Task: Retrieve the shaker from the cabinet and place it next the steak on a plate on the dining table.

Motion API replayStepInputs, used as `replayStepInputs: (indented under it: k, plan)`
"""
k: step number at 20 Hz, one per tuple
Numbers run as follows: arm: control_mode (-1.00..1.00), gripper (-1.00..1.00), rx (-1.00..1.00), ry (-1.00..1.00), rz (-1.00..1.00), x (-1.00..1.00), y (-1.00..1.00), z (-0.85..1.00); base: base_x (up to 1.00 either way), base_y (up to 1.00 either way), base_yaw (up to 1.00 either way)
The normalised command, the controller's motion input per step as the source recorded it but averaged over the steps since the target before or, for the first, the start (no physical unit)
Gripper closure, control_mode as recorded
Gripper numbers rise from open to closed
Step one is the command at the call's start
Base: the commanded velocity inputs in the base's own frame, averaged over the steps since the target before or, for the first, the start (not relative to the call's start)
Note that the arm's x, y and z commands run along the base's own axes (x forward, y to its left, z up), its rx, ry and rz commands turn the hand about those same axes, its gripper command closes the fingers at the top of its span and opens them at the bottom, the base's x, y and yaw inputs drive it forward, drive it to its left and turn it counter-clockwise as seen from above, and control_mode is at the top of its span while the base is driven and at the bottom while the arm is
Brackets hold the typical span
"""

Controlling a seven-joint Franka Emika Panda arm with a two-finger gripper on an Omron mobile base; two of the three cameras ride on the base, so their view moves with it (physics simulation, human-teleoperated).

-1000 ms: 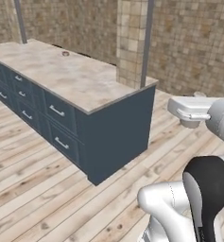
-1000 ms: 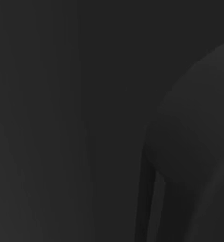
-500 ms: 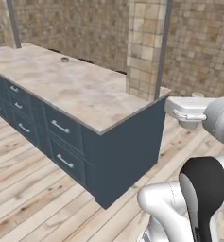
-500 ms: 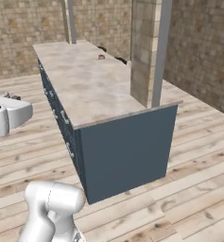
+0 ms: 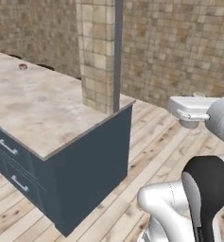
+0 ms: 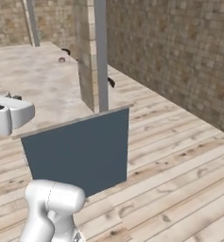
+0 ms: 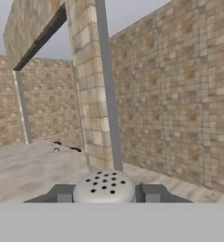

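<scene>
The shaker (image 7: 104,187), a grey metallic cylinder whose rounded cap has several holes, sits between the dark fingertips of my gripper (image 7: 104,197), which is shut on it. The white hand (image 5: 191,111) hovers over the wooden floor, off the near end of the dining table (image 5: 38,106), a beige marbled top on a dark blue base (image 6: 80,151). Far back on the table lies a small round thing with a reddish centre (image 5: 22,66), too small to tell apart as the plate and steak. The cabinet is out of view.
A stone-tiled pillar (image 5: 98,52) with a grey post (image 6: 101,54) stands on the table's near end. Brick walls run behind and to the right. Wooden floor (image 6: 179,156) stretches open right of the table. Drawers with silver handles (image 5: 9,149) line the table's left side.
The whole picture has shifted: the base has driven and turned, so the table's near end and the pillar now look larger and closer. The right base view was dark a second ago.
</scene>
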Motion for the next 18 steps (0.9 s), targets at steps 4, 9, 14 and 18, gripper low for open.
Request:
replayStepInputs:
  k: [4, 9, 14, 18]
  plan:
    - [1.0, 1.0, 0.0, 0.0, 0.0, 0.0, 0.0, 0.0, 0.91, -1.0, 0.04]
    - [1.0, 1.0, 0.0, 0.0, 0.0, 0.0, 0.0, 0.0, 0.99, -1.0, 0.22]
    - [1.0, 1.0, 0.0, 0.0, 0.0, 0.0, 0.0, 0.0, 1.0, -1.0, 0.3]
    - [1.0, 1.0, 0.0, 0.0, 0.0, 0.0, 0.0, 0.0, 0.99, -0.99, 0.42]
